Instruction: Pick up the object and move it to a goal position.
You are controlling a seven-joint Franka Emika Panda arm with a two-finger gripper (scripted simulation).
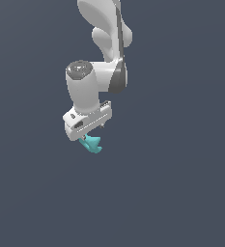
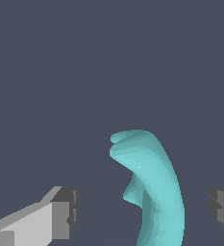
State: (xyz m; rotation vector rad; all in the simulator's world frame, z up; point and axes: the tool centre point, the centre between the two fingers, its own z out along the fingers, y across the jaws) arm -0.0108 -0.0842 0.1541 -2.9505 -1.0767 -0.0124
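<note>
Object (image 2: 154, 192) sitting between the jaws, roughly centred in the gap, clear grey showing on either side in the wrist view. Not touching either finger there: light finger block (image 2: 56, 216) off to one side, dark pad (image 2: 222, 209) off to the other, both well apart from the teal surface. Jaws standing wide, gripping nothing in that view.

Long axis running out away from the palm, along the fingers' reach, not across the gap. Curving slightly, with a blunt folded tip at the far end and a small pointed lobe partway down on the light-finger side. Looking narrow enough across the gap to clamp without turning the wrist, judging by the spare room both sides.

Exterior view: object (image 1: 91, 144) poking out just below the gripper (image 1: 86, 136), tucked right under the white hand, fingertips themselves too small to make out. Contact with any floor not readable, plain background giving no surface cue. Looking like the pre-grasp stage, closing being the next thing needed, then the carry.

Risk: curved, smooth shape possibly twisting or squirting out as the pads close on it.

Count: one object, one gripper, one arm (image 1: 102, 58), two fingers. Goal marker not showing in either view.
</note>
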